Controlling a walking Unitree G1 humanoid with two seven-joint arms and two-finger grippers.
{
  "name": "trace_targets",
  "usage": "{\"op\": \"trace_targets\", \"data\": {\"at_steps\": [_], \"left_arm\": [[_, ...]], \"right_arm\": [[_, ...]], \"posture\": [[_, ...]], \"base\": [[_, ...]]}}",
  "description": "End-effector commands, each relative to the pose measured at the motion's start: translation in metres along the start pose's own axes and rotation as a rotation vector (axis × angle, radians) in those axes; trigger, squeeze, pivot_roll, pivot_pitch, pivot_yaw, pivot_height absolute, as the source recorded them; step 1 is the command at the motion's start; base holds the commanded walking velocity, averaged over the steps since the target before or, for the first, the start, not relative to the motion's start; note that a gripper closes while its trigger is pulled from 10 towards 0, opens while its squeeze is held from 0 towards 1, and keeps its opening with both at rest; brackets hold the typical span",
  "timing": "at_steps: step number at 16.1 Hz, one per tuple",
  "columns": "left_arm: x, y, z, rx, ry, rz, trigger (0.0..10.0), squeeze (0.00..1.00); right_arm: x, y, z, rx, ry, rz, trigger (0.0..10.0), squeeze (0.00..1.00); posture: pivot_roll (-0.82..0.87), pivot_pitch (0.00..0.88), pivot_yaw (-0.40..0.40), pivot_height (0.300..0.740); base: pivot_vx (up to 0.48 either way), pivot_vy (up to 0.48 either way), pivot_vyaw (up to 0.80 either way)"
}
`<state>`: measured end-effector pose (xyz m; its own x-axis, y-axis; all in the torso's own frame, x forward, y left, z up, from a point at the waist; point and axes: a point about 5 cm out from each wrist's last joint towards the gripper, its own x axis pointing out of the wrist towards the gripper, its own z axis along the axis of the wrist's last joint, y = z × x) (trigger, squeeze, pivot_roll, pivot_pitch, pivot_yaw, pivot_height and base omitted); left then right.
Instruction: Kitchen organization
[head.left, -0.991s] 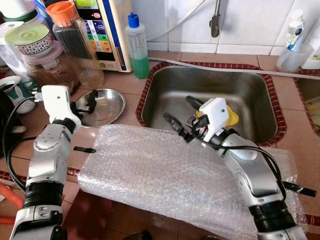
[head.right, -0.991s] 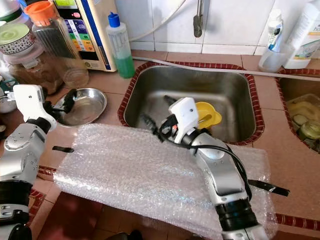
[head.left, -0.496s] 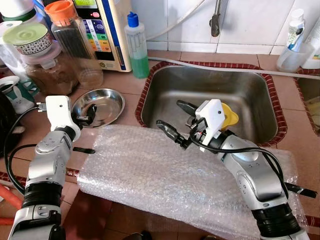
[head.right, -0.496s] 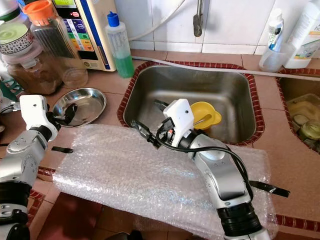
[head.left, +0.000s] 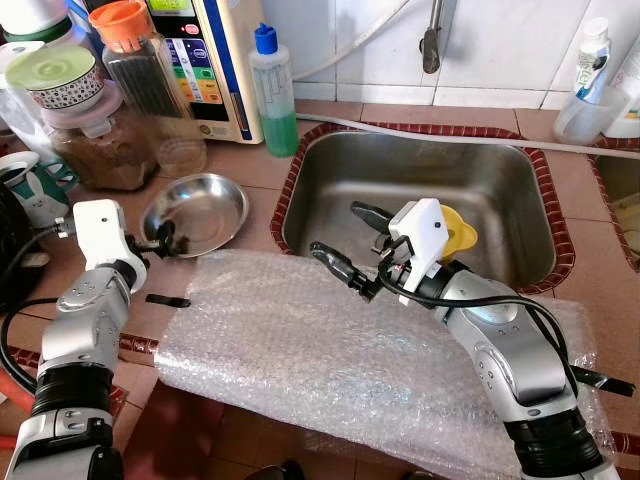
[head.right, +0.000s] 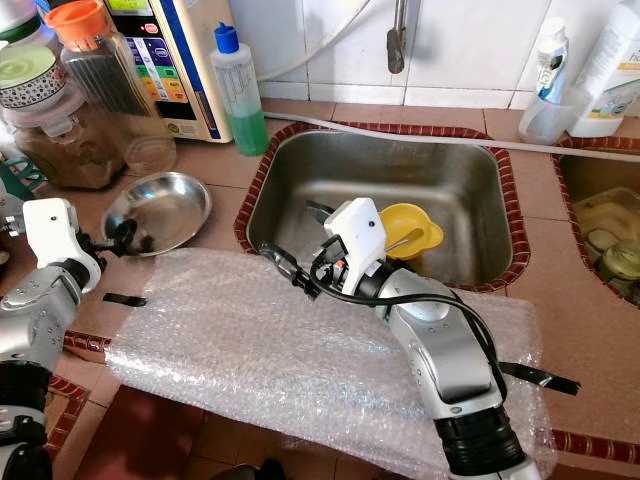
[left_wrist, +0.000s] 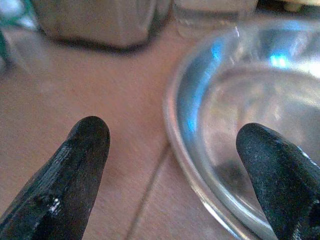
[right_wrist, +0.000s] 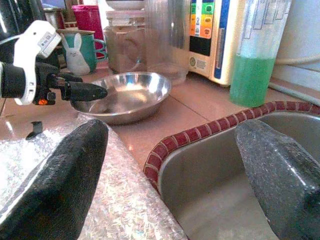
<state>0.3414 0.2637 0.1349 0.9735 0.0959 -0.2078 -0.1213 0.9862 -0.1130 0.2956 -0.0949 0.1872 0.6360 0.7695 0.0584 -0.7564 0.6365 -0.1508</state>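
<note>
The shallow round stainless-steel dish (head.left: 197, 210) is sitting on the terracotta-tiled counter (head.left: 255, 165), between the sheet of clear bubble wrap (head.left: 330, 345) and the row of jars at the back. The left gripper (left_wrist: 175, 165) is hovering at the dish's near rim with its fingers spread — one over the tile, the other over the bowl, straddling the edge without pinching it. I judge the dish light and stiff but slick; the thin rolled rim is the place to take it, one finger inside and one outside, since the polished wall would likely slide out of a loose hold.

The right gripper (head.left: 345, 245) is hanging with fingers spread over the red-tiled lip of the stainless sink (head.left: 420, 170), empty, above the far edge of the bubble wrap. A yellow plastic cup (head.right: 412, 228) is lying in the basin. The counter is crowded — a green-liquid bottle with a blue cap (head.left: 272, 92) and an orange-lidded glass jar (head.left: 140, 62) are standing close behind, leaving little room around the dish.
</note>
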Motion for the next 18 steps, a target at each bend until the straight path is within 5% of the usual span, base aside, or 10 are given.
{"op": "trace_targets", "data": {"at_steps": [1,2,6,18], "left_arm": [[0.0,0.0014,-0.0058,-0.048,0.036,-0.008,1.2,0.0],[0.0002,-0.0005,-0.0064,-0.06,0.044,-0.024,0.0,0.0],[0.0006,-0.0039,-0.0054,-0.148,0.049,-0.043,0.0,0.0],[-0.0012,-0.0008,-0.0041,-0.221,0.062,-0.033,0.0,0.0]], "right_arm": [[0.0019,0.0074,0.0045,-0.004,-0.016,0.039,10.0,1.0],[0.0019,0.0075,0.0047,-0.003,-0.014,0.041,10.0,1.0],[0.0026,0.0087,0.0037,-0.011,-0.01,0.047,10.0,1.0],[0.0049,0.0082,0.0019,-0.043,-0.004,0.048,10.0,1.0]], "posture": [[-0.17,0.151,0.118,0.74],[-0.17,0.15,0.117,0.74],[-0.17,0.146,0.117,0.74],[-0.16,0.139,0.118,0.74]], "base": [[0.0,0.0,0.0],[0.0,0.0,0.0],[0.0,0.0,0.0],[0.0,0.0,0.0]]}}
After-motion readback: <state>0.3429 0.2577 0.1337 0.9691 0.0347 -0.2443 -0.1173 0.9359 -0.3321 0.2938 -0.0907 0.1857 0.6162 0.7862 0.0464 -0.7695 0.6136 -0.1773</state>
